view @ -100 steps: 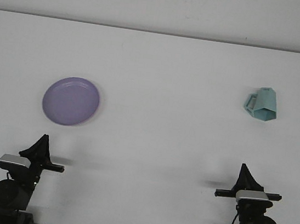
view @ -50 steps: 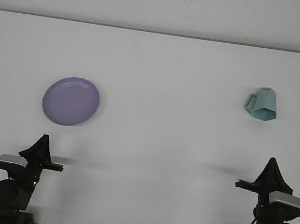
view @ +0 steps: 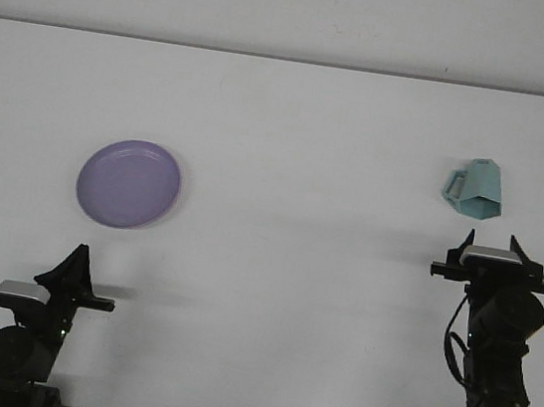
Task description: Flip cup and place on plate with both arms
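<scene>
One teal cup (view: 479, 189) on its side, handle leftward, right tool (view: 490, 243) spread open, empty, just below it

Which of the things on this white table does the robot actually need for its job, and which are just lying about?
Needed for the job:
- teal faceted cup with a handle, on its side
- round lilac plate
- left pincer
- right pincer, near the cup

Just lying about:
- nothing else shows on the white table
</scene>
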